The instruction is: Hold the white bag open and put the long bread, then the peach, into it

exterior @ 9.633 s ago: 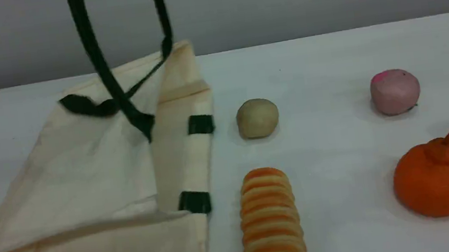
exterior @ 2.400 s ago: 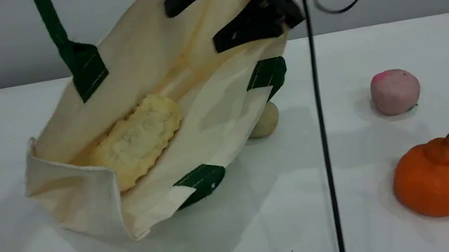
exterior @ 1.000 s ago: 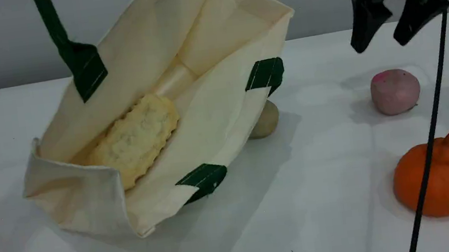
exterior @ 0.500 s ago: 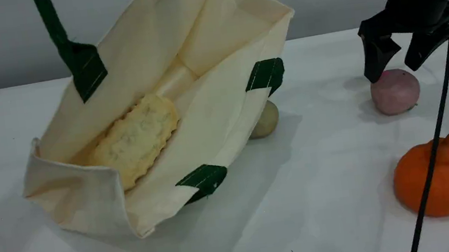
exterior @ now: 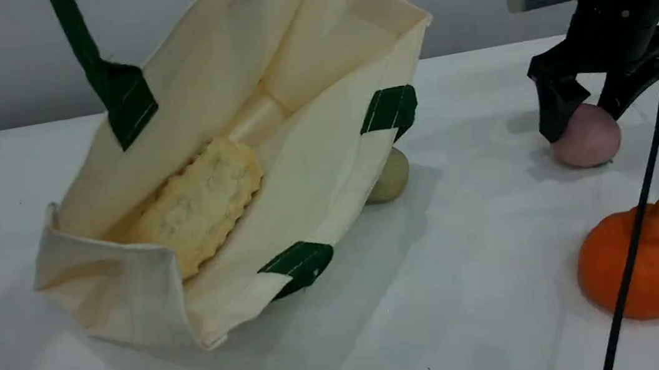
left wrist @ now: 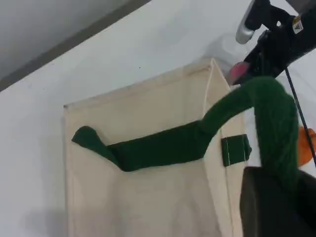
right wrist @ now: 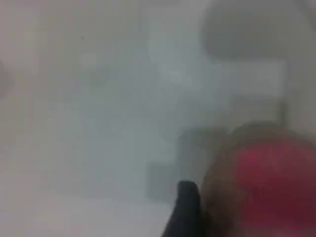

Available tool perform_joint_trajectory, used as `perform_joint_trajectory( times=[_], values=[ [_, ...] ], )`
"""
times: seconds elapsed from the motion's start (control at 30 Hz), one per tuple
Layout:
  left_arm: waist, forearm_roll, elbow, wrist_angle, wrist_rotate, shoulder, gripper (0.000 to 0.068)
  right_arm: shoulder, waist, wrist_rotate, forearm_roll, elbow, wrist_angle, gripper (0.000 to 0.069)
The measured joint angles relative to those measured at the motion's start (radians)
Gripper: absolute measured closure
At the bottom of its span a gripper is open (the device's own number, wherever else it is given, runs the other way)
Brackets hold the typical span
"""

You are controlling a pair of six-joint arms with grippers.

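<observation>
The white bag (exterior: 314,162) stands tilted open at the left, lifted by its dark green handle (exterior: 103,81). The long bread (exterior: 197,204) lies inside it, pale underside up. In the left wrist view the handle (left wrist: 163,145) loops over my left gripper (left wrist: 276,197), which is shut on it above the bag (left wrist: 148,207). The peach (exterior: 587,139) rests on the table at the right. My right gripper (exterior: 583,123) straddles it from above, open, one finger on each side. In the blurred right wrist view the peach (right wrist: 266,173) sits right beside a fingertip (right wrist: 185,207).
A beige ball (exterior: 390,176) lies half hidden behind the bag's right wall. An orange stemmed fruit (exterior: 638,263) stands at the front right. The right arm's black cable (exterior: 637,235) hangs across the fruit, down to the bottom edge.
My right gripper has come down from above the peach until its fingers flank it. The bag has been lifted by its handle and the bread is now inside it; the left arm's hold is unchanged.
</observation>
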Motion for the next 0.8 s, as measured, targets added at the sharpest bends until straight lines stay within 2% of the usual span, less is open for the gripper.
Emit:
perform_joint_trajectory(
  times=[0.07, 0.23, 0.3, 0.47, 0.67, 0.8],
  values=[
    [0.0, 0.0, 0.0, 0.0, 0.0, 0.0, 0.058, 0.0, 0.0, 0.0, -0.012, 0.0, 0.009, 0.0195],
    [0.0, 0.0, 0.0, 0.0, 0.0, 0.0, 0.058, 0.0, 0.0, 0.0, -0.011, 0.0, 0.016, 0.0379],
    [0.0, 0.0, 0.0, 0.0, 0.0, 0.0, 0.058, 0.0, 0.0, 0.0, -0.008, 0.0, 0.017, 0.0425],
    [0.0, 0.0, 0.0, 0.0, 0.0, 0.0, 0.058, -0.006, 0.0, 0.017, -0.019, 0.0, 0.033, 0.0426],
    [0.0, 0.0, 0.0, 0.0, 0.0, 0.0, 0.058, -0.055, 0.001, 0.125, -0.134, -0.057, 0.171, 0.0427],
    [0.0, 0.0, 0.0, 0.0, 0.0, 0.0, 0.058, -0.115, 0.0, 0.168, -0.185, -0.059, 0.252, 0.0429]
  ],
)
